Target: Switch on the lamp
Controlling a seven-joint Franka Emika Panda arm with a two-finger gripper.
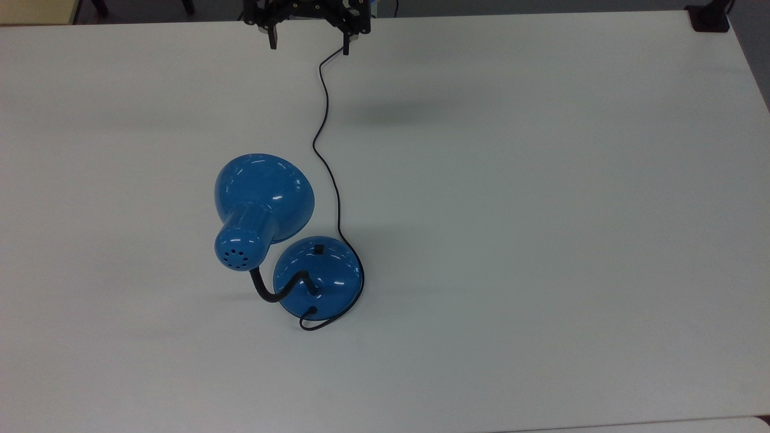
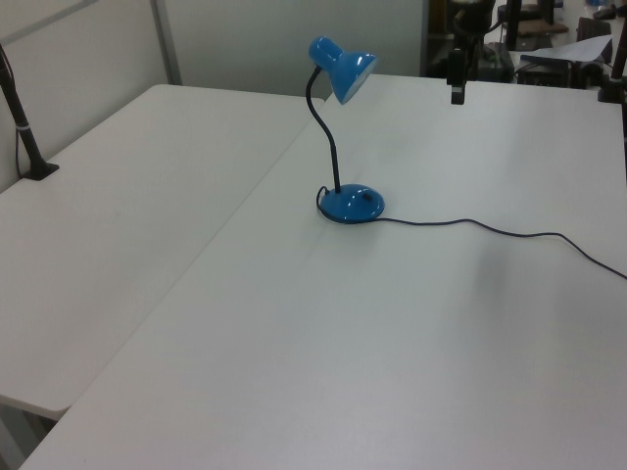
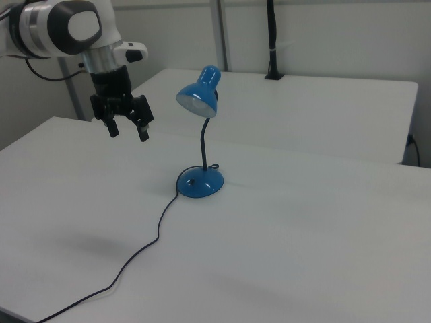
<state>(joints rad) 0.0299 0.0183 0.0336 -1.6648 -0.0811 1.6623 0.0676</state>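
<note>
The lamp stands on the white table [image 1: 541,240]: a glossy blue dome shade [image 1: 264,192] on a black bendy neck [image 1: 278,290] over a round blue base [image 1: 317,278] with a small black switch [image 1: 319,248]. Its shade [image 3: 199,92] looks unlit. A thin black cord [image 1: 325,138] runs from the base toward the top view's upper edge. My gripper [image 1: 309,43] hangs open in the air at that upper edge, far from the lamp. In the right view my gripper [image 3: 128,130] is up and to the left of the lamp base [image 3: 199,183], holding nothing. In the left view the gripper [image 2: 458,90] hovers right of the shade [image 2: 345,67].
A second white table [image 2: 127,196] adjoins on the left view's left. A black post with clamp [image 2: 24,127] stands at its far edge, and another clamp [image 1: 708,18] sits at the top view's upper right corner. The cord [image 3: 145,245] trails across the table toward its near edge in the right view.
</note>
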